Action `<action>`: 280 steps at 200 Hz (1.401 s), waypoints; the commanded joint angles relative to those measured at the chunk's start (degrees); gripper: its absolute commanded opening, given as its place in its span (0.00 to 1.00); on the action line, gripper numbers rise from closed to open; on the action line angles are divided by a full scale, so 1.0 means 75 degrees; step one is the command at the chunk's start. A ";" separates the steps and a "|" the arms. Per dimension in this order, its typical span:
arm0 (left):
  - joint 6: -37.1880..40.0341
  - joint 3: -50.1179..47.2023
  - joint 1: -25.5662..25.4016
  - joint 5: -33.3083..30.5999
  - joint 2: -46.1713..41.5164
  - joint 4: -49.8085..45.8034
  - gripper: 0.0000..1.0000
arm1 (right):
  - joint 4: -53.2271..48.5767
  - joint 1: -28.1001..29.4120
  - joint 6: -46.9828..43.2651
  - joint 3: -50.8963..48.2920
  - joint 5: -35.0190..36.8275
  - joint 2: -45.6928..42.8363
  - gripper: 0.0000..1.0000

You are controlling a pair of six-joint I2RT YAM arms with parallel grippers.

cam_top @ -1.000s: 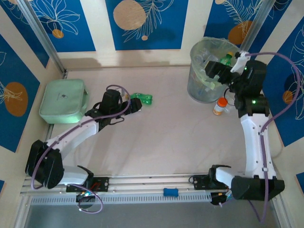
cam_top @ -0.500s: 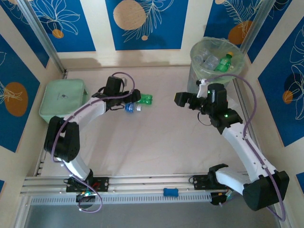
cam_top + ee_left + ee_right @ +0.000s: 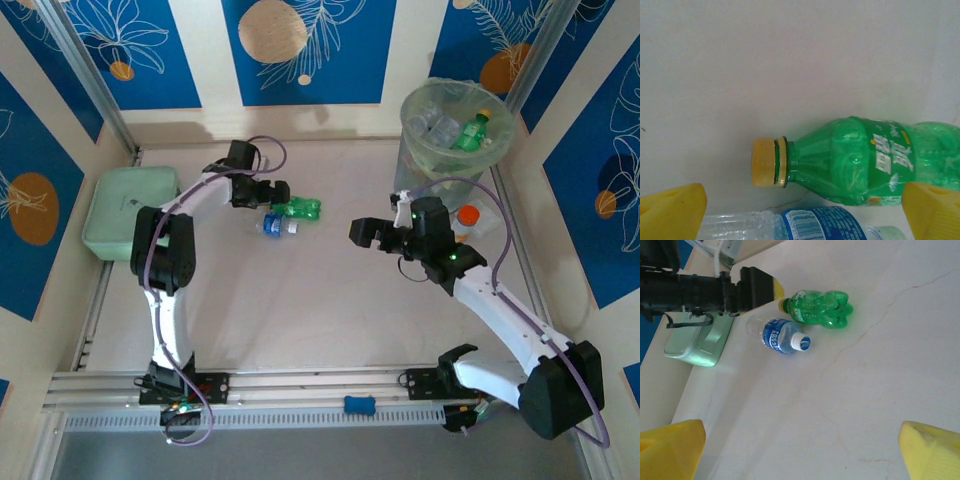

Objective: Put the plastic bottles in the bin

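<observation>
Cream-white tabletop (image 3: 330, 310): matte, marked by thin hairline cracks. Enclosed on three sides by pale walls with blue panels (image 3: 300, 50) bearing white leaf outlines and tan discs. Metal rails (image 3: 300, 383) along the near edge, at the arm bases.

Far right corner: bin (image 3: 428, 185), translucent grey, lined with a pale green bag; inside, one green bottle (image 3: 470, 131) among several clear ones (image 3: 436, 126). Just beside the bin, on the table, white bottle with orange cap (image 3: 466, 216), upright, partly behind the right arm.

Left edge: flat mint-green box (image 3: 112, 215).

Far centre-left: green bottle on the table (image 3: 302, 209), lying on its side, yellow cap toward the left gripper (image 3: 277, 193). Just beside it on the near side, clear bottle with blue label (image 3: 276, 226), also lying down.

Left gripper: released, yellow pads (image 3: 672, 212) spread wide, capped end of the green bottle just ahead, nothing grasped.

Right gripper (image 3: 363, 232): over mid-table, right of both bottles and apart from them, jaws spread wide, nothing between them.
</observation>
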 commanded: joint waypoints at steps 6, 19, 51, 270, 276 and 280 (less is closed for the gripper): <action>0.0440 0.0356 0.0046 0.0279 0.0112 -0.1042 0.99 | 0.0120 0.0129 0.0005 0.0171 0.0181 0.0080 0.99; 0.0381 0.0225 0.0040 0.0280 -0.0002 -0.1174 0.99 | 0.0171 0.0153 -0.0019 0.0207 0.0262 0.0121 0.99; -0.0008 -0.0722 0.0004 0.0414 -0.0733 -0.0947 0.99 | 0.0303 0.0202 -0.0030 0.0288 0.0186 0.0318 0.99; -0.0066 -0.3734 -0.2377 -0.1664 -0.2342 -0.0221 0.88 | 0.0483 0.0786 0.0109 0.0744 0.0310 0.1482 0.99; -0.0056 -0.3755 -0.2427 -0.1724 -0.2313 -0.0233 0.88 | 0.0479 0.0796 0.0128 0.0741 0.0309 0.1486 0.99; -0.0049 -0.3755 -0.2461 -0.1755 -0.2291 -0.0233 0.86 | 0.0478 0.0797 0.0142 0.0739 0.0309 0.1494 0.99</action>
